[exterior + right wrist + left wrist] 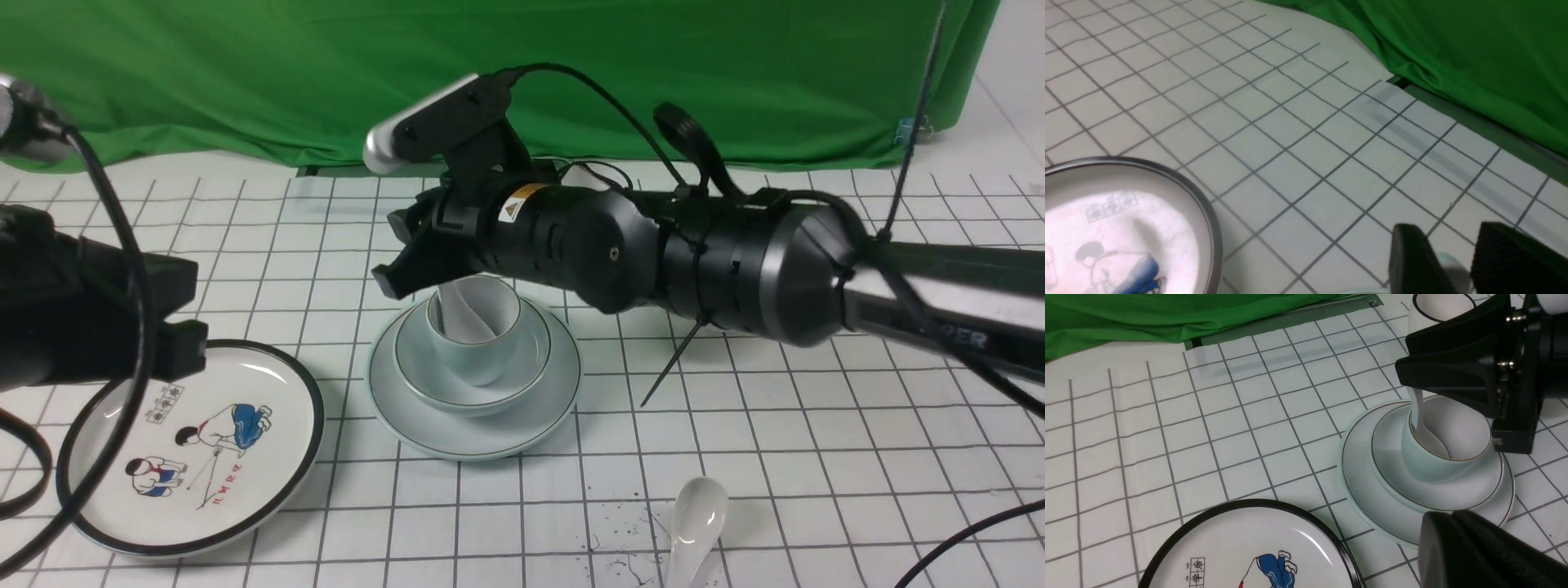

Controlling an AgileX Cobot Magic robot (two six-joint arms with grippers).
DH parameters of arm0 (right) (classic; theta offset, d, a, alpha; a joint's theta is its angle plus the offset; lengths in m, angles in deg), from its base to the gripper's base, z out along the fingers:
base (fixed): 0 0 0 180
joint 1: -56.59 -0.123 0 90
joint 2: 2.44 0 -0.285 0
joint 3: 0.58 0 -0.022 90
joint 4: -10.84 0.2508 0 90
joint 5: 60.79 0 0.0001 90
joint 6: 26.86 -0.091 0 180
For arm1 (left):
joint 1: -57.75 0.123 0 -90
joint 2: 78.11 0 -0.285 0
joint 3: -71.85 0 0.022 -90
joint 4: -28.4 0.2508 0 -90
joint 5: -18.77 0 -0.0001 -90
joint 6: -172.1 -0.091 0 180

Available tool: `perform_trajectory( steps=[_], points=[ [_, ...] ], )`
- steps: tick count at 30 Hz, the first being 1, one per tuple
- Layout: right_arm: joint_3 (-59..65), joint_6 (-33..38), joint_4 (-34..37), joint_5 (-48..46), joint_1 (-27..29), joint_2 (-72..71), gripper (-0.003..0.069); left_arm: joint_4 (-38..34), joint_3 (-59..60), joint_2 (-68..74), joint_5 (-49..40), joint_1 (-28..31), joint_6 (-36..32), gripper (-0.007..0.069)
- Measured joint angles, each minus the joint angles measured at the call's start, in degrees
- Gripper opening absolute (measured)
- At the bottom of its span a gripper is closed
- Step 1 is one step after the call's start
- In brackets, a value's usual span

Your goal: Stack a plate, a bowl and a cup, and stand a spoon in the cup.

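The pale blue-green plate (490, 433) lies on the grid mat with the grey-blue bowl (420, 367) on it and the small cup (478, 363) in the bowl. A white spoon (465, 314) stands steeply in the cup. My right gripper (396, 253) is just above the cup and part open at the spoon's handle, whose top is hidden by the fingers. The stack also shows in the left wrist view: plate (1359, 473), bowl (1388, 457), cup (1421, 465), spoon (1417, 416). My left gripper (1447, 516) is shut and empty, high over the left side of the table.
A white black-rimmed plate with cartoon children (245, 457) lies left of the stack, under my left arm. A second glossy white spoon (698, 510) lies near the table's front edge. A white black-rimmed cup (1437, 306) stands behind the stack. Green cloth hangs at the back.
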Motion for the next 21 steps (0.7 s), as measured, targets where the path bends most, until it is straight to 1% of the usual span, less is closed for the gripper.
perform_trajectory(
  steps=[1,4,6,7,9,11,14,15,16,17,18,21],
  points=[
    [0.00,0.00,-0.89,-1.27,0.00,-1.01,0.0251,0.00,0.00,-0.09,-0.15,0.00,0.06,-0.0036],
    [0.00,0.00,-3.24,-5.67,0.28,-5.38,0.0194,0.12,0.00,-1.03,-1.45,0.00,0.44,-0.0036],
    [0.00,0.00,-4.37,-11.66,1.78,-12.58,0.0075,0.22,0.00,-3.78,-4.26,0.00,0.61,-0.0036],
    [0.00,0.00,-4.37,-12.10,1.97,-12.59,0.0075,0.21,0.00,-4.39,-4.52,0.00,0.61,-0.0036],
    [0.38,0.00,-4.72,-16.33,4.21,-18.05,0.0023,0.65,0.00,-8.42,-7.15,0.00,0.66,-0.0036],
    [2.58,0.00,-4.84,-17.55,6.45,-23.26,0.0013,1.36,0.48,-12.79,-8.89,0.00,0.99,-0.0036],
    [9.26,0.00,-5.03,-17.02,9.81,-32.33,0.0013,3.10,3.66,-20.65,-9.60,0.00,2.20,-0.0036],
    [10.37,0.00,-5.03,-16.95,10.00,-32.93,0.0013,3.24,3.97,-21.71,-9.68,0.00,2.34,-0.0036],
    [15.22,-0.06,-5.03,-15.75,11.22,-37.90,0.0013,4.02,6.58,-25.91,-9.99,0.00,3.32,-0.0036],
    [15.83,-0.06,-5.08,-15.62,11.36,-39.15,0.0013,4.05,6.93,-26.44,-9.99,0.00,3.32,-0.0036],
    [20.29,-0.06,-5.16,-14.42,12.05,-43.64,0.0013,4.33,9.74,-30.13,-10.21,0.00,3.83,-0.0036],
    [30.42,-0.06,-5.26,-12.04,12.34,-53.80,0.0013,4.69,14.26,-38.06,-9.98,0.00,5.03,-0.0036]
  ],
)
